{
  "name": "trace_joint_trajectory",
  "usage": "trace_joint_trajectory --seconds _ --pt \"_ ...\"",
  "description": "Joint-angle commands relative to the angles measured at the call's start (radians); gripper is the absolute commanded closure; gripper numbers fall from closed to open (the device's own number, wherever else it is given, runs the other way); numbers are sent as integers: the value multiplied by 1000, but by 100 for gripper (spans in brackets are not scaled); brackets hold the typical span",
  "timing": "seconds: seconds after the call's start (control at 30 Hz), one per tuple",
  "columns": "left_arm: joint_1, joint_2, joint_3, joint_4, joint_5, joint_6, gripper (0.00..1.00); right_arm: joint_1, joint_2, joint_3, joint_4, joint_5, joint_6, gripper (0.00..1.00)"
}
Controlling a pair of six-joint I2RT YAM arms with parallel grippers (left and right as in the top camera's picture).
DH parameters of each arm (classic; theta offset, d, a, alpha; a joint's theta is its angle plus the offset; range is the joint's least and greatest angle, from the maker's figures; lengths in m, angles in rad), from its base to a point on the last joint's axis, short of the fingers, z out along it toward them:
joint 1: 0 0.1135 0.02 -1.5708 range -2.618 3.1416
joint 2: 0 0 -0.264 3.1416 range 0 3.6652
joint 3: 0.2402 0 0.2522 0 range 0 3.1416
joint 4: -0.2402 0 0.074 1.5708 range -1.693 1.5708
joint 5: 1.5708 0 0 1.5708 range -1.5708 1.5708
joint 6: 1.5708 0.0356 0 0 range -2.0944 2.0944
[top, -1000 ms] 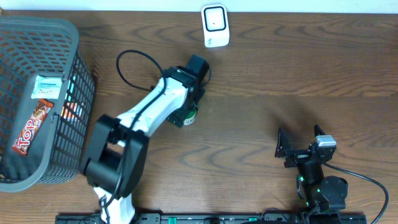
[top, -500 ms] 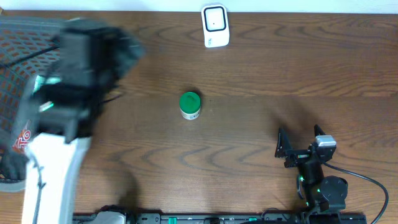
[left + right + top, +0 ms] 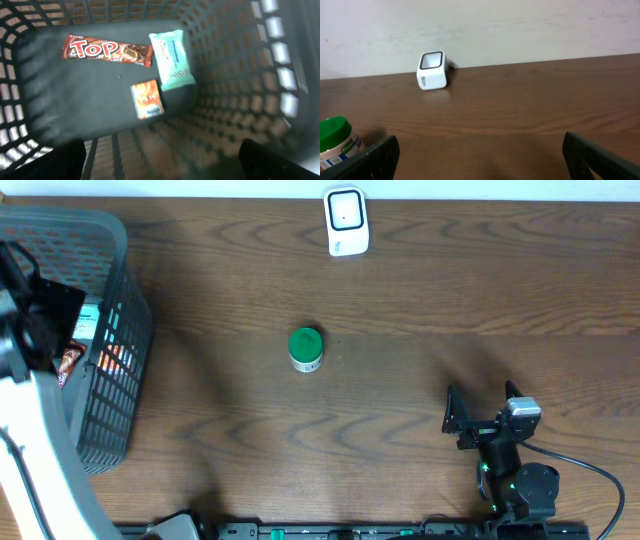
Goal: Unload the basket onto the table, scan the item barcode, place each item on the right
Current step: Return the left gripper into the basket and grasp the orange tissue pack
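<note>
My left gripper (image 3: 48, 320) hangs open over the grey basket (image 3: 112, 250), nothing between its fingers. Looking down from the left wrist, that gripper (image 3: 161, 167) is above a red TOP chocolate bar (image 3: 107, 50), a teal packet (image 3: 172, 60) and a small orange box (image 3: 147, 99) on the basket floor. A green-lidded jar (image 3: 305, 348) stands alone in the middle of the table, also at the left edge of the right wrist view (image 3: 337, 142). The white scanner (image 3: 346, 222) stands at the back edge (image 3: 432, 70). My right gripper (image 3: 482, 408) rests open near the front right (image 3: 482, 157).
The basket's mesh walls (image 3: 240, 75) rise around the items on all sides. A pale wall runs behind the scanner. Bare wooden tabletop (image 3: 450, 300) lies between the jar, the scanner and my right arm.
My left arm has left the jar standing in the middle of the table and swung left to above the basket. The right arm has not moved.
</note>
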Motion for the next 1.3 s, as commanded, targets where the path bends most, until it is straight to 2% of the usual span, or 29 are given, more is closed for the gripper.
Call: trace_joint_trajectory --seconds 0.0,0.37,0.63,0.7,0.87,1.13,1.2,1.27 --pt "39 135 -11 24 -13 21 2 6 -5 -2 -4 2 11 1" --pt "57 436 -11 29 -13 -67 2 6 -5 -2 -4 2 11 1" --pt "57 588 -11 76 -3 -71 2 6 -5 -2 -4 2 11 1" --pt "56 630 -11 90 36 -71 2 6 -5 -2 -4 2 11 1" --pt "56 690 -11 89 101 -70 2 6 -5 -2 -4 2 11 1" --pt "56 731 -21 61 104 -71 1 6 -5 -2 -4 2 11 1" --pt "56 731 -23 58 104 -71 21 6 -5 -2 -4 2 11 1" --pt "56 731 -23 56 104 -71 27 6 -5 -2 -4 2 11 1"
